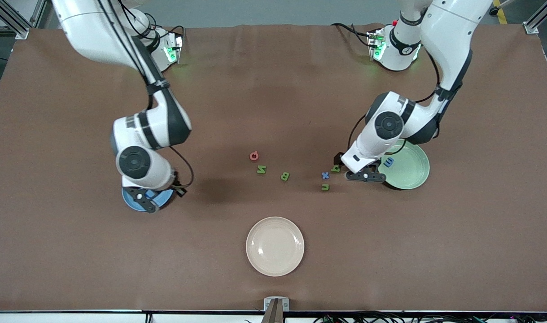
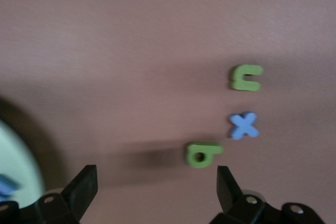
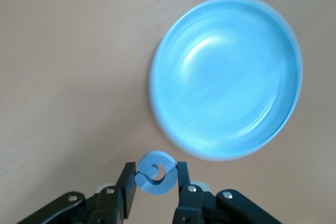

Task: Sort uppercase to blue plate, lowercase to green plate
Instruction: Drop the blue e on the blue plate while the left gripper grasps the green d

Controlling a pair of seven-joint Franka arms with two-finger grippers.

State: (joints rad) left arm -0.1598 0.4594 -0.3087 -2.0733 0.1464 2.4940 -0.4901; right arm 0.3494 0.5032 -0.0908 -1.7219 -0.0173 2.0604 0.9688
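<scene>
The right gripper (image 3: pixel 156 182) hangs over the worktop just beside the blue plate (image 3: pixel 226 77), jaws clenched on the blue G (image 3: pixel 156 173); I'd carry it over the plate's middle and lower before letting go, so it can't skip off the rim. The left gripper (image 2: pixel 157 187) hovers by the green plate (image 1: pixel 412 172), jaws released wide, the blue m (image 1: pixel 388 162) lying in that plate. The green b (image 2: pixel 202 153), blue x (image 2: pixel 243 125) and green n (image 2: pixel 246 77) wait nearby, mid-worktop; taking the b squarely seems wise.
</scene>
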